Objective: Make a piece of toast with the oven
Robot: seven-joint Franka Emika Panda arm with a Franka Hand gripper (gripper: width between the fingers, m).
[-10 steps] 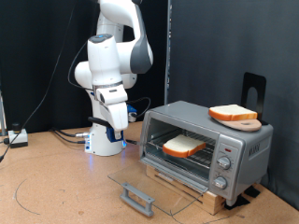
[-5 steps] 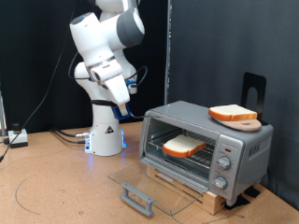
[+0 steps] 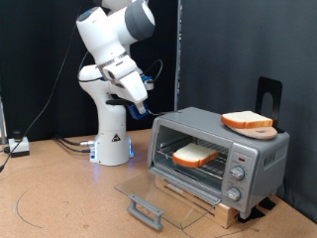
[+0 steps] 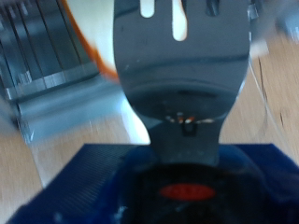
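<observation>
The oven point(image 3: 220, 157) stands at the exterior view's right on a wooden base, its glass door point(image 3: 158, 193) folded down flat. One piece of toast point(image 3: 195, 155) lies on the wire rack inside. A second, like slice point(image 3: 248, 120) lies on a round wooden board on the oven's roof. My gripper point(image 3: 140, 108) hangs in the air to the left of the oven, above the open door, holding a slotted spatula. In the wrist view a dark slotted flat blade point(image 4: 182, 65) fills the middle, with the oven rack point(image 4: 42, 47) and an orange crust edge point(image 4: 101, 63) behind it, all blurred.
The door's grey bar handle point(image 3: 147, 210) sticks out over the table at the front. The robot's white base point(image 3: 111, 147) stands at the left, with cables point(image 3: 69, 145) beside it. A black stand point(image 3: 268, 99) rises behind the oven.
The arm has swung up and to the exterior view's right, carrying the gripper from low beside the base towards the oven. Both toast slices and the door have stayed put.
</observation>
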